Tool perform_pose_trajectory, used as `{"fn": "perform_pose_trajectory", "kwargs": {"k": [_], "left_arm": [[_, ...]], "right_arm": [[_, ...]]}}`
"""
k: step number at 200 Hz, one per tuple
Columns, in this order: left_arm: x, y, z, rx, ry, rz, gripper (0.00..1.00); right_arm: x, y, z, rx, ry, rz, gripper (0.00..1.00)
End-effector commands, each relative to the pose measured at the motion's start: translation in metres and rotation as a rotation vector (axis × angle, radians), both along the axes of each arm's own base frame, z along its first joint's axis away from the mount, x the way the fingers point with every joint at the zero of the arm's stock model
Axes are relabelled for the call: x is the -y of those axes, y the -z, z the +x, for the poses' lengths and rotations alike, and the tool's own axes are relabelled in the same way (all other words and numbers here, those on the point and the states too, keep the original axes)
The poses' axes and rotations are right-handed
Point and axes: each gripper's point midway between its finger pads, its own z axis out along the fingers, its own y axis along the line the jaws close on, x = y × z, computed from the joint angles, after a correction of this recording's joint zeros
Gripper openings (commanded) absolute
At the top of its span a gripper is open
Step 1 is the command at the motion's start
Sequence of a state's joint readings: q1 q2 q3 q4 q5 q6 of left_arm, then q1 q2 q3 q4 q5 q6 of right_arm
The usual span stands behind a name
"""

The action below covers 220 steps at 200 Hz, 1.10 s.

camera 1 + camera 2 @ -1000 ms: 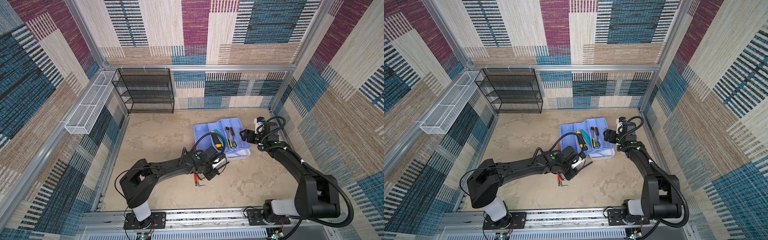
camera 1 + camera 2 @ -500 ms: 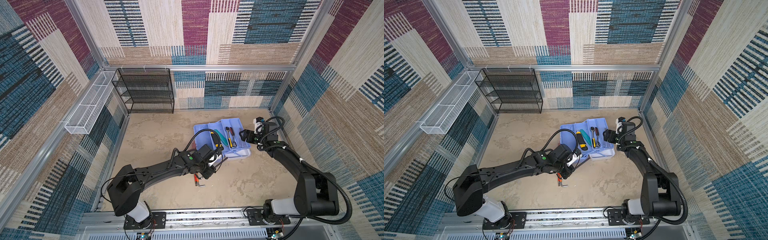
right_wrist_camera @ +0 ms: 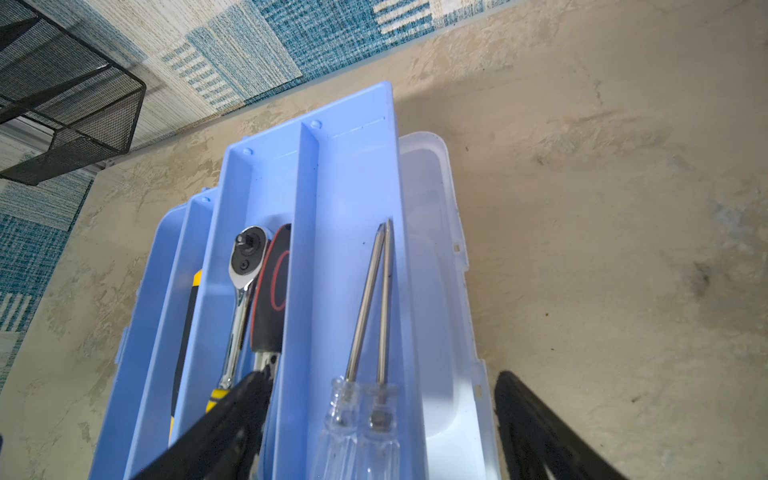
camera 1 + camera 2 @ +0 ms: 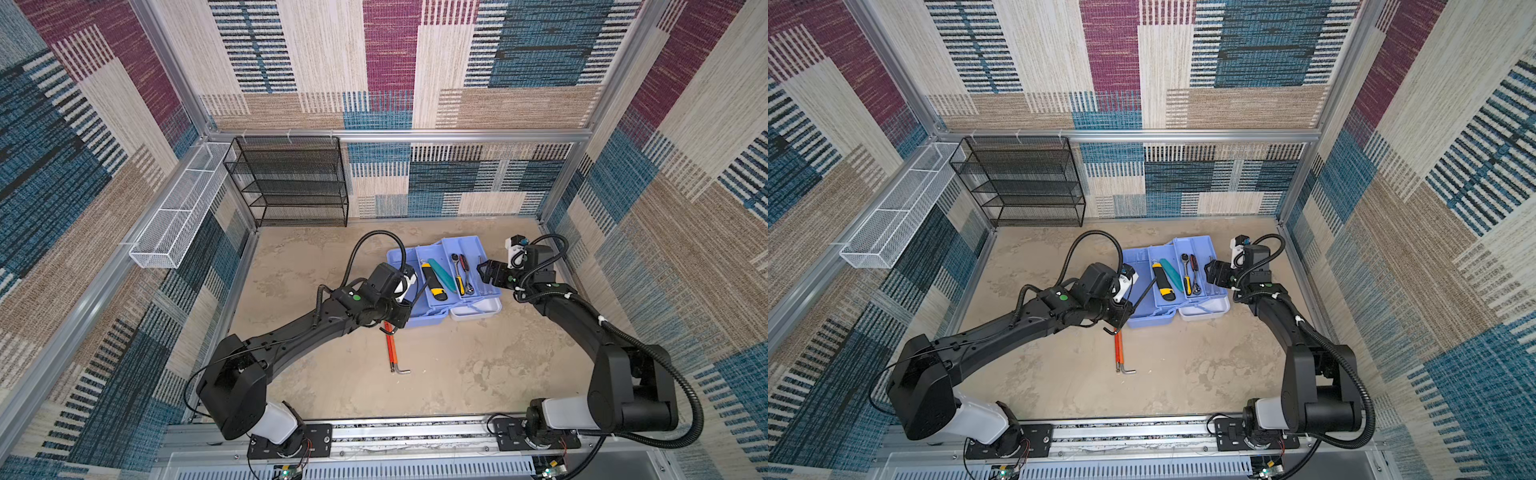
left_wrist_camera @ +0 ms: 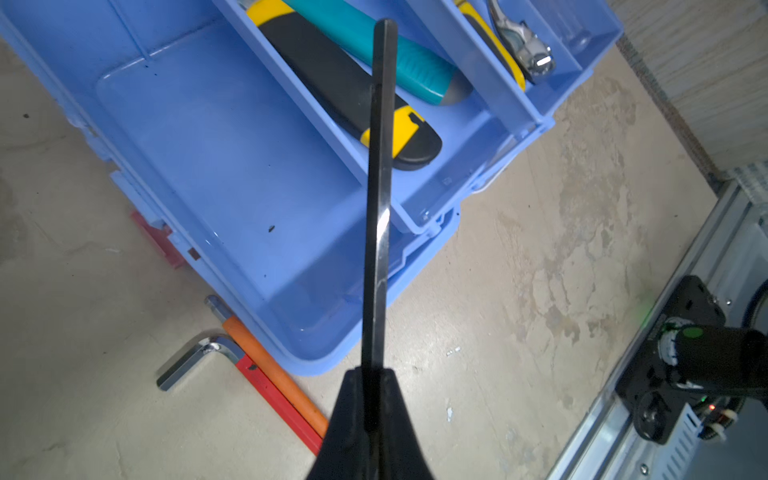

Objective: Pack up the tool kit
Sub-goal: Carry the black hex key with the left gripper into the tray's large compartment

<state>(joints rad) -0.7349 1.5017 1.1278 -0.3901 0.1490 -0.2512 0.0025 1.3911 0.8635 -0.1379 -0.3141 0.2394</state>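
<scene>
The tool kit (image 4: 424, 321) lies open on the floor: a light blue base (image 5: 208, 166), fold-out trays (image 3: 345, 166) and a white lid (image 4: 478, 309). My left gripper (image 5: 372, 374) is shut on a black hex key (image 5: 380, 187), whose long arm reaches over the empty base. In both top views this gripper (image 4: 397, 316) (image 4: 1121, 316) hovers at the base's near-left corner. My right gripper (image 3: 380, 380) stands open astride the outer tray compartment, where two clear-handled screwdrivers (image 3: 365, 311) lie. It holds nothing (image 4: 486, 274).
The trays hold a yellow-black knife (image 4: 432, 284), a teal tool (image 4: 442, 276), a ratchet (image 3: 243, 266) and a red-black handle (image 3: 272, 291). Red and orange hex keys (image 4: 390, 347) lie on the floor before the box. A black mesh rack (image 4: 291, 183) and a white basket (image 4: 178, 212) stand at the back left.
My left gripper has risen and moved back toward the box with the black hex key in it. The right arm has not moved.
</scene>
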Motion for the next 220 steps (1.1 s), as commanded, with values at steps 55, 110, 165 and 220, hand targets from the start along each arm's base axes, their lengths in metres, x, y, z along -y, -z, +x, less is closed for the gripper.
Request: {"fn": "perform_pose_trajectory", "kwargs": {"k": [55, 110, 165, 220], "left_arm": [[0.007, -0.015, 0.061, -0.162, -0.222, -0.209, 0.00], [0.010, 0.001, 0.096, -0.299, -0.370, -0.326, 0.00], [0.014, 0.022, 0.118, -0.383, -0.497, -0.378, 0.00], [0.013, 0.055, 0.133, -0.442, -0.599, -0.364, 0.00]], "right_arm": [[-0.001, -0.004, 0.004, 0.027, 0.005, 0.015, 0.88], [-0.001, -0.003, 0.001, 0.025, 0.007, 0.016, 0.88], [-0.001, 0.003, -0.002, 0.015, 0.010, 0.020, 0.88], [0.000, 0.003, -0.004, 0.018, 0.006, 0.007, 0.88]]}}
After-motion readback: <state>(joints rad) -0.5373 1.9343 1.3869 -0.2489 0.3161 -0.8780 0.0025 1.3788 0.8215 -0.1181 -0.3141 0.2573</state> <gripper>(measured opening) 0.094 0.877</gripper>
